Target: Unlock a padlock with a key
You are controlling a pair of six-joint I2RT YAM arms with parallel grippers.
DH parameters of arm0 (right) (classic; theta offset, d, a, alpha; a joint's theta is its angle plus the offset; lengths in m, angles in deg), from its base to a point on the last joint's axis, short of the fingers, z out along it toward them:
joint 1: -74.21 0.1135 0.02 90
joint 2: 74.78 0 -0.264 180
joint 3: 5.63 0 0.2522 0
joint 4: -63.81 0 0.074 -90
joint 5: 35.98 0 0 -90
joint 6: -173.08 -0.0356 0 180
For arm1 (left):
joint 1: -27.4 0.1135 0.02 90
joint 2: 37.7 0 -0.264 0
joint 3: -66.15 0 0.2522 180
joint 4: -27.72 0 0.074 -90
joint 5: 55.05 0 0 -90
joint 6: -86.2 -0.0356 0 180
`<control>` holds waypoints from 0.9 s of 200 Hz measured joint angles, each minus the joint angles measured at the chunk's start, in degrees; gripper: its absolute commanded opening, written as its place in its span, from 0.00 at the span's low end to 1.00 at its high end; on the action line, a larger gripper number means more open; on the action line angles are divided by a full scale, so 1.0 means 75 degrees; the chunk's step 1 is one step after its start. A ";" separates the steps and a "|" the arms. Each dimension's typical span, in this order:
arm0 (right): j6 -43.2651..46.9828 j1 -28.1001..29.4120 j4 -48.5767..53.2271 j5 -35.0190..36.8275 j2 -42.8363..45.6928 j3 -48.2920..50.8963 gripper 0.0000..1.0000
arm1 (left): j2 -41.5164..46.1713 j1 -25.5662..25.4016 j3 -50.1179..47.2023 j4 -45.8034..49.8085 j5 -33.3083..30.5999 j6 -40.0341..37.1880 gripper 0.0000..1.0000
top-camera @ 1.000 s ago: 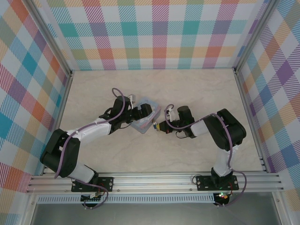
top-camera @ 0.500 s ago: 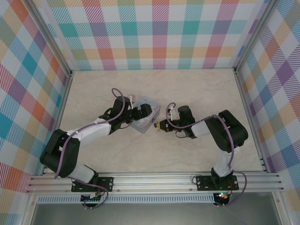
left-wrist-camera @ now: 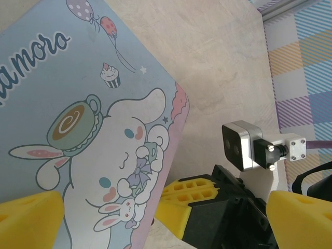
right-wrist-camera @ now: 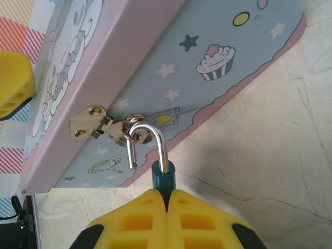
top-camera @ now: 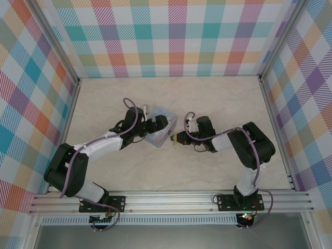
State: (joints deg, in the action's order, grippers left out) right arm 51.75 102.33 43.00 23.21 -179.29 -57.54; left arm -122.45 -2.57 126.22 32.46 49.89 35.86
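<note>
The padlock [right-wrist-camera: 164,179] has a teal body and a silver shackle standing open. The shackle's free end hooks through the ring of the brass hasp [right-wrist-camera: 91,122] on the pale blue cartoon tin [right-wrist-camera: 207,46]. My right gripper [right-wrist-camera: 166,194] is shut on the padlock's body, just right of the tin [top-camera: 155,138] on the table. The key is hidden. My left gripper [left-wrist-camera: 166,210] stands wide open over the tin's lid [left-wrist-camera: 78,104], one yellow finger [left-wrist-camera: 28,218] on the lid side and the other well past its edge. From above, the left gripper [top-camera: 158,124] and the right gripper [top-camera: 178,139] meet at the tin.
The right arm's wrist camera [left-wrist-camera: 244,145] and yellow fingers [left-wrist-camera: 187,199] sit close to the tin's edge. Checked walls [top-camera: 176,36] enclose the pale marble tabletop [top-camera: 223,104]. A metal rail [top-camera: 171,199] runs along the near edge.
My right gripper has tilted a little, still holding the padlock. The left arm and the tin have not moved.
</note>
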 measured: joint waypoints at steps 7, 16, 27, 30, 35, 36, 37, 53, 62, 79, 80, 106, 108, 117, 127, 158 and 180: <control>0.0000 0.0000 0.0067 0.0026 0.0000 -0.0023 0.03 | 0.0000 0.0000 0.0000 0.0000 0.0000 0.0003 1.00; -0.0003 0.0009 0.0163 0.0055 0.0000 -0.0061 0.03 | 0.0000 0.0000 0.0000 -0.0003 0.0000 0.0003 1.00; -0.0006 0.0015 0.0297 0.0096 0.0000 -0.0119 0.03 | 0.0000 0.0000 0.0000 -0.0006 0.0012 0.0003 1.00; -0.0006 0.0017 0.0341 0.0108 0.0000 -0.0140 0.03 | 0.0000 0.0000 0.0000 -0.0006 0.0020 0.0003 1.00; -0.0012 0.0020 0.0382 0.0125 0.0000 -0.0166 0.03 | 0.0000 0.0000 0.0000 -0.0006 0.0023 0.0003 1.00; -0.0012 0.0020 0.0391 0.0131 0.0000 -0.0172 0.03 | 0.0000 0.0000 0.0000 -0.0006 0.0026 0.0003 1.00; -0.0017 0.0020 0.0402 0.0134 0.0000 -0.0181 0.03 | 0.0000 0.0000 0.0000 -0.0006 0.0026 0.0003 1.00; -0.0064 0.0032 0.0574 0.0195 0.0000 -0.0277 0.03 | -0.0006 0.0000 0.0000 -0.0009 0.0052 0.0003 1.00; -0.0117 0.0047 0.0676 0.0227 0.0000 -0.0329 0.03 | -0.0006 0.0000 0.0000 -0.0009 0.0055 0.0003 1.00; -0.0169 0.0061 0.0851 0.0256 0.0000 -0.0425 0.03 | -0.0006 -0.0003 0.0000 -0.0009 0.0050 0.0003 1.00; -0.0172 0.0061 0.0863 0.0256 0.0000 -0.0431 0.03 | -0.0006 -0.0003 0.0000 -0.0009 0.0050 0.0003 1.00; -0.0329 0.0061 0.1023 0.0256 0.0000 -0.0522 0.03 | -0.0006 -0.0023 0.0000 -0.0006 0.0029 0.0003 1.00; -0.0350 0.0061 0.1029 0.0256 0.0000 -0.0527 0.03 | -0.0006 -0.0029 0.0000 -0.0006 0.0017 0.0003 1.00; -0.0431 0.0061 0.1037 0.0262 0.0000 -0.0542 0.03 | -0.0006 -0.0055 0.0000 -0.0003 -0.0015 0.0000 1.00; -0.0542 0.0061 0.1032 0.0283 0.0003 -0.0545 0.03 | -0.0006 -0.0090 0.0003 0.0000 -0.0070 0.0000 1.00; -0.1017 0.0061 0.0970 0.0335 0.0003 -0.0545 0.03 | -0.0006 -0.0175 0.0003 0.0003 -0.0163 -0.0003 1.00; -0.1384 0.0061 0.0871 0.0396 0.0000 -0.0545 0.03 | -0.0006 -0.0233 0.0003 0.0003 -0.0221 -0.0003 1.00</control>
State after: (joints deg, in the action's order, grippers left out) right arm 41.37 102.79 49.54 26.18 -179.29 -61.63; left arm -122.49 -4.32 126.24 32.49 48.23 35.84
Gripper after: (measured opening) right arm 0.050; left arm 0.999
